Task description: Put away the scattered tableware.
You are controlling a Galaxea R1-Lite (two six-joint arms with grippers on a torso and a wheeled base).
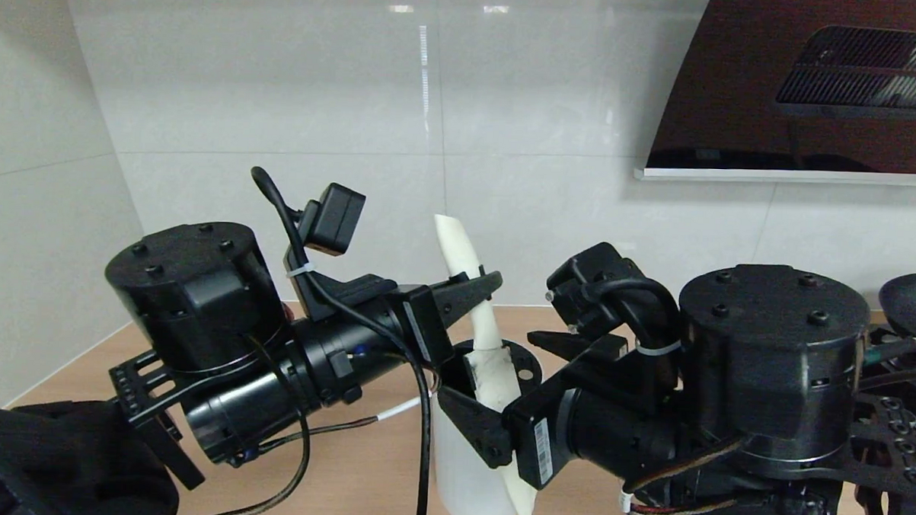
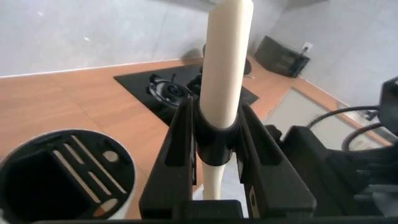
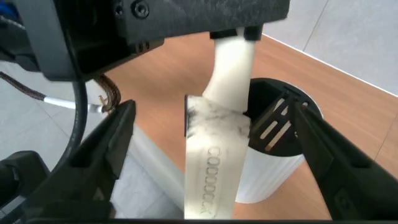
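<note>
Utensil (image 1: 487, 338): long and cream-white, with a marbled lower section. Held in air over the wood counter (image 1: 359, 467), tilted, top end leaning toward the tiled back wall. Lower end runs down past the holder (image 1: 465, 479). In head view it crosses in front of the holder's white wall, so it is outside the holder, not in a slot.

L gripper (image 1: 476, 292): clamped on the utensil's handle, upper-mid. L wrist view shows both fingers (image 2: 180, 143) pressed on either side of the cream shaft (image 2: 227, 56), gripper (image 2: 217, 134) partly closed on it.

R gripper (image 1: 492, 369): jaws spread wide, one on each side of the utensil's marbled part, not touching. R wrist view shows the same: gripper (image 3: 211, 168) wide, utensil (image 3: 231, 74) running between the jaws with a clear gap on both sides.

Holder: white cylinder w/ black slotted lid, upright on counter, directly under both grippers. Lid slots are visible in L wrist view (image 2: 37, 180). In R wrist view the holder (image 3: 267, 180) sits just beside the utensil.

Surroundings: black hob (image 2: 155, 87) set into the counter, off to the holder's R. Dark hood (image 1: 799, 94) on wall above that side.
</note>
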